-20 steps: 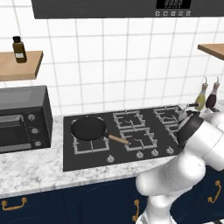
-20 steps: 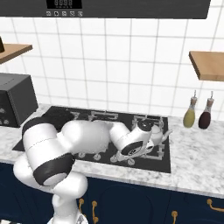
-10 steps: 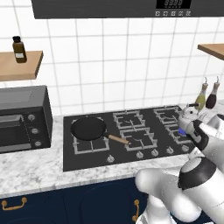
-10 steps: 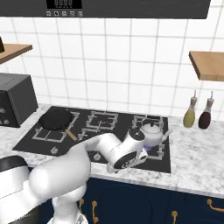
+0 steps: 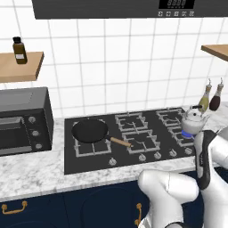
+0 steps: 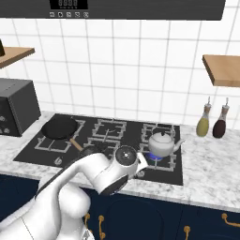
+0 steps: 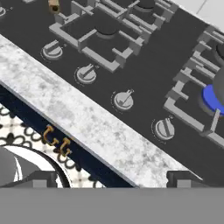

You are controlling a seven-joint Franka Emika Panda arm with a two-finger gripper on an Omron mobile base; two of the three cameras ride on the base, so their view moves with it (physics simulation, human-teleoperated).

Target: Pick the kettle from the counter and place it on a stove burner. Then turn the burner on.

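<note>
Silver-white and squat, the kettle (image 5: 193, 120) (image 6: 161, 141) sits on the near right stove burner (image 5: 189, 135) (image 6: 160, 159), and a blue flame glows under it, seen as a blue patch (image 7: 213, 99) at the right edge of the hand view. It stood on that burner half a second ago too. Two slim bottles (image 5: 209, 98) (image 6: 212, 123) stand on the counter (image 5: 40, 169) (image 6: 211, 164) to its right, near the tiled wall.

What differs is the arm. Half a second ago the wrist was close to the kettle; now it has drawn back toward the near edge of the counter and folded lower, so the hand (image 6: 125, 157) sits in front of the cooktop, left of the kettle and apart from it. The hand view looks down on the row of round knobs (image 7: 124, 99) along the near strip of the cooktop, the marble edge and the navy cabinet front with brass handles (image 7: 56, 141) below. The two finger tips (image 7: 40, 177) stand wide apart at the bottom corners of that view, with nothing between them.

A black frying pan (image 5: 90, 131) (image 6: 60, 128) with a wooden handle rests on the left burners, unchanged. A dark toaster oven (image 5: 22, 120) stands on the counter further left, below a wooden shelf holding a brown bottle (image 5: 18, 49).
</note>
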